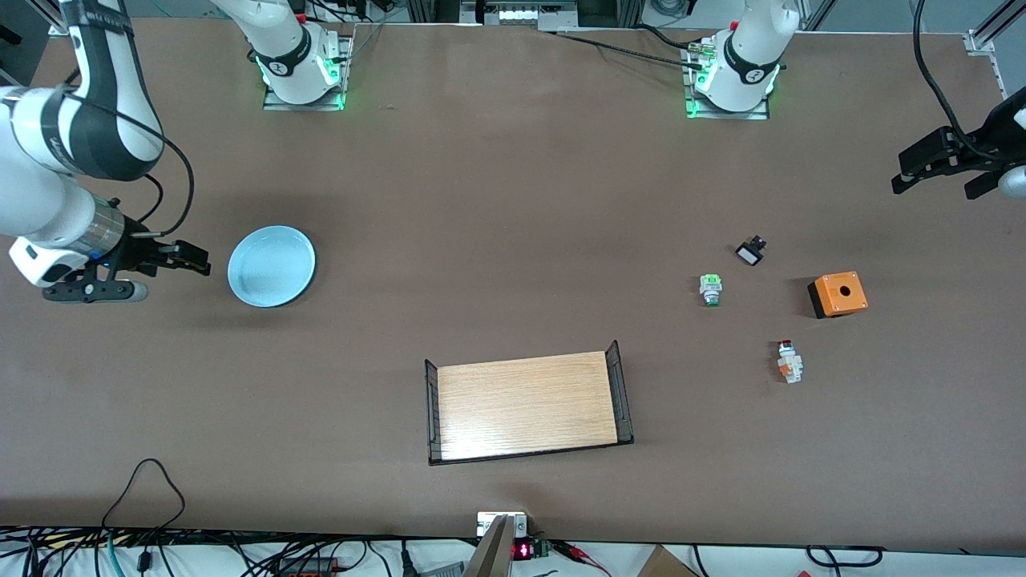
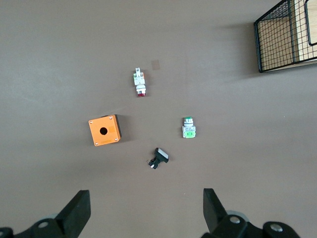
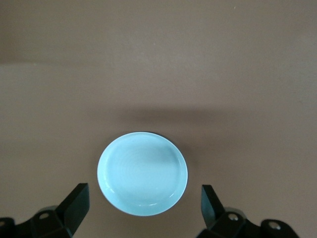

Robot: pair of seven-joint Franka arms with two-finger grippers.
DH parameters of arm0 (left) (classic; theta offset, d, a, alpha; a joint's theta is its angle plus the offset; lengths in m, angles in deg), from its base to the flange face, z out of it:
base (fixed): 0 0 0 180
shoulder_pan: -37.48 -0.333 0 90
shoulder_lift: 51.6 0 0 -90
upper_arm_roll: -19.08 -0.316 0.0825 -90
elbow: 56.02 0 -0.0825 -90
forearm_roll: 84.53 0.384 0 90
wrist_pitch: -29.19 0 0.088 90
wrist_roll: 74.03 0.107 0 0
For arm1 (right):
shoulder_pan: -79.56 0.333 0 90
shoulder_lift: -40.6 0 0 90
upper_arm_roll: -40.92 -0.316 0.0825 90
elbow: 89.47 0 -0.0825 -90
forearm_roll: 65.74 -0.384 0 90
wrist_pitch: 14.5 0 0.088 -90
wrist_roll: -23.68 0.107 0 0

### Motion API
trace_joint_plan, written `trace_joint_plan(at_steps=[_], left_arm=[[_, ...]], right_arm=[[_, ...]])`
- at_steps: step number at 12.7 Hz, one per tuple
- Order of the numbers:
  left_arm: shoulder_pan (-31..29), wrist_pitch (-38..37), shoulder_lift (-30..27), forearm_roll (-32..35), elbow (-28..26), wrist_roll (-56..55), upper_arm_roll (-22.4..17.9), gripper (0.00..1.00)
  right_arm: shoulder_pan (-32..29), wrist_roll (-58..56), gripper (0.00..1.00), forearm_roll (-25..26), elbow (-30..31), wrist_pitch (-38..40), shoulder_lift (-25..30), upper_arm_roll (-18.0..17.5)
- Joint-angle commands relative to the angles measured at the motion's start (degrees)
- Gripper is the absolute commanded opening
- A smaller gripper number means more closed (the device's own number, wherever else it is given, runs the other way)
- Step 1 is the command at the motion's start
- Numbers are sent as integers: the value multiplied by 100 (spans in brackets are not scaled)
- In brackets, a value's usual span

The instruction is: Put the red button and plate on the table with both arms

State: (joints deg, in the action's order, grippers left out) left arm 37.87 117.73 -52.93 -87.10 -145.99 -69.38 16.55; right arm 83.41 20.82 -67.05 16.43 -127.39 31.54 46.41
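Note:
The red button (image 1: 789,361) lies on the brown table (image 1: 513,200) toward the left arm's end; it also shows in the left wrist view (image 2: 139,82). The light-blue plate (image 1: 271,266) sits flat on the table toward the right arm's end, and shows in the right wrist view (image 3: 142,172). My right gripper (image 1: 180,258) is open and empty, up beside the plate; in its wrist view (image 3: 143,201) the plate shows between its fingers, lower down. My left gripper (image 1: 939,184) is open and empty, up over the table's edge, well apart from the button (image 2: 146,213).
A green-capped switch (image 1: 710,288), a small black switch (image 1: 751,252) and an orange box with a hole (image 1: 838,294) lie near the red button. A light-wood tray with black mesh ends (image 1: 529,407) sits mid-table, nearer the front camera.

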Motion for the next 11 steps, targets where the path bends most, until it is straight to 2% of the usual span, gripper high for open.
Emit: trace_joint_plan(at_steps=[1,2,4,6,8,11], left_arm=[[-30,49,-104,152,-108,45,60,100],[-30,49,-104,152,-108,45,60,100],[-30,49,-104,143,-108,45,60,100],[-30,49,-104,152,-108,45,60,100],[-30,49,-104,152,-108,45,60,100],[-30,49,-104,143,-108,45,60,100]], right_arm=[[160,391,100,140,-1033,1019,-113,5],[169,391,100,131,-1341,1319,-139,5],[100,391,100,140,-1580,1628,-113,5],[-207,330,100,122,-1792,1962,-70,-13],[-445,217,100,113,-1792,2069,-34,-66],[-455,-163,100,140,-1662,2157,149,-22]])
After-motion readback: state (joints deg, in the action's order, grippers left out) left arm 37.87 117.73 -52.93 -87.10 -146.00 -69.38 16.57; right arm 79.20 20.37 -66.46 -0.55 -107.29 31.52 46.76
